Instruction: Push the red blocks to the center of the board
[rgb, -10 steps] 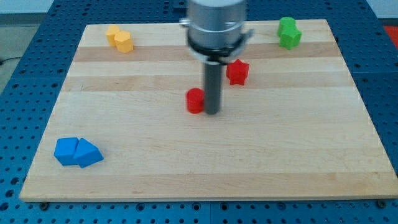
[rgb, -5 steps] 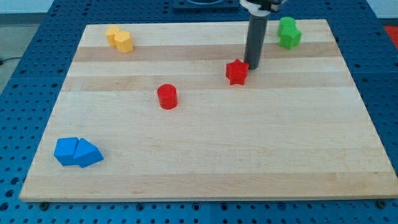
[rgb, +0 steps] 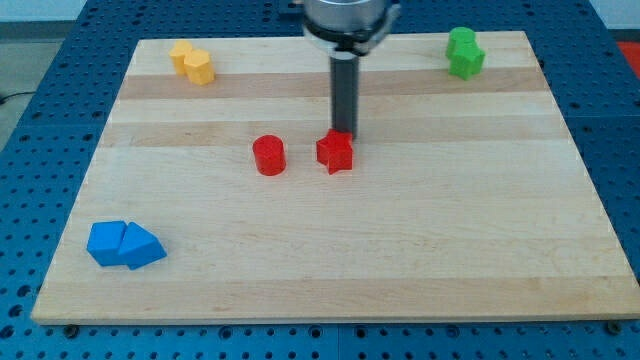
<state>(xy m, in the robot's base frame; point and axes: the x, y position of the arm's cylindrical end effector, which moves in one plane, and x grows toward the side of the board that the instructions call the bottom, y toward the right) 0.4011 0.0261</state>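
Note:
A red star block (rgb: 336, 152) lies near the middle of the wooden board (rgb: 330, 260). A red cylinder (rgb: 269, 155) stands a little to its left, apart from it. My tip (rgb: 345, 134) touches the star's upper right edge, on the side toward the view's top. The dark rod rises from there to the arm's head at the view's top.
Two yellow blocks (rgb: 192, 61) sit together at the board's top left. Two green blocks (rgb: 464, 52) sit together at the top right. Two blue blocks (rgb: 123, 244) sit together at the bottom left.
My tip pushed the red cylinder left, then went to the star's right side and pushed it down and left toward the middle. The star now lies beside the cylinder.

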